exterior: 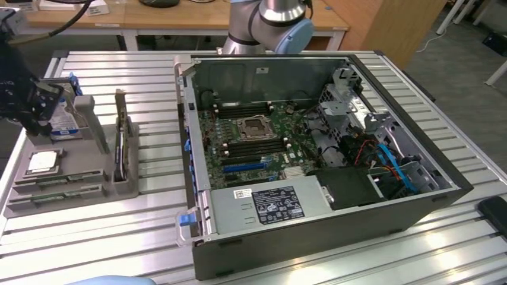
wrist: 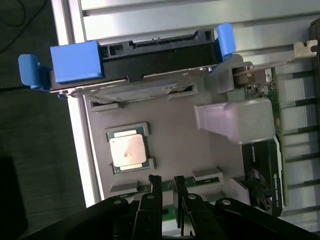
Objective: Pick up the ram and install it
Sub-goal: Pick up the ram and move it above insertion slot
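Two green ram sticks [exterior: 59, 177] lie flat in slots at the near end of a grey parts holder [exterior: 81, 155] on the exterior view's left. My gripper [exterior: 34, 122] hangs above that holder, over the ram end. In the wrist view my gripper [wrist: 166, 179] shows two black fingers [wrist: 151, 192] standing a narrow gap apart with nothing between them. A strip of green ram [wrist: 169, 212] shows below them, at the edge of the holder [wrist: 175, 135]. The open computer case [exterior: 317, 237] holds the motherboard with long black memory slots [exterior: 252, 148].
The holder also carries a square silver processor [wrist: 128, 151], a hard drive in blue-tabbed brackets [wrist: 135, 60] and an upright graphics card [wrist: 262, 165]. The case's raised back wall [exterior: 262, 74], drive cage [exterior: 352, 107] and cables [exterior: 388, 160] surround the motherboard. Slatted metal table [exterior: 119, 237] underneath.
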You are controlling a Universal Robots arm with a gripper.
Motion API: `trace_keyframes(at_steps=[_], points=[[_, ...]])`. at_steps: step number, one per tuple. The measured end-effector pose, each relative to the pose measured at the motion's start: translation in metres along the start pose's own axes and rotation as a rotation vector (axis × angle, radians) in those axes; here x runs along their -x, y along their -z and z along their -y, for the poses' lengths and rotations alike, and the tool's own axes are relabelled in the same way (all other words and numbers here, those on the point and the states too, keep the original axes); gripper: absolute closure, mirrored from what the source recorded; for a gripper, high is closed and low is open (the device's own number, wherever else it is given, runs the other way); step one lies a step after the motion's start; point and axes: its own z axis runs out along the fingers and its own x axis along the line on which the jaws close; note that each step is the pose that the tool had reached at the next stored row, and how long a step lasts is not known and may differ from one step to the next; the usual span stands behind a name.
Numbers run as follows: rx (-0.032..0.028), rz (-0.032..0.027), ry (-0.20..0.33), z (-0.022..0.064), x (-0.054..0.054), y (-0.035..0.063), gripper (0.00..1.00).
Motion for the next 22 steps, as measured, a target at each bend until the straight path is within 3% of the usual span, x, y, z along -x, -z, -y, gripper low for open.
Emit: trace_keyframes(at_steps=[11, 22], points=[[0.0006, -0.0003, 0.019, 0.0133, 0.002, -0.0109, 0.76], [-0.0002, -0.0015, 0.089, 0.0151, 0.002, -0.012, 0.76]])
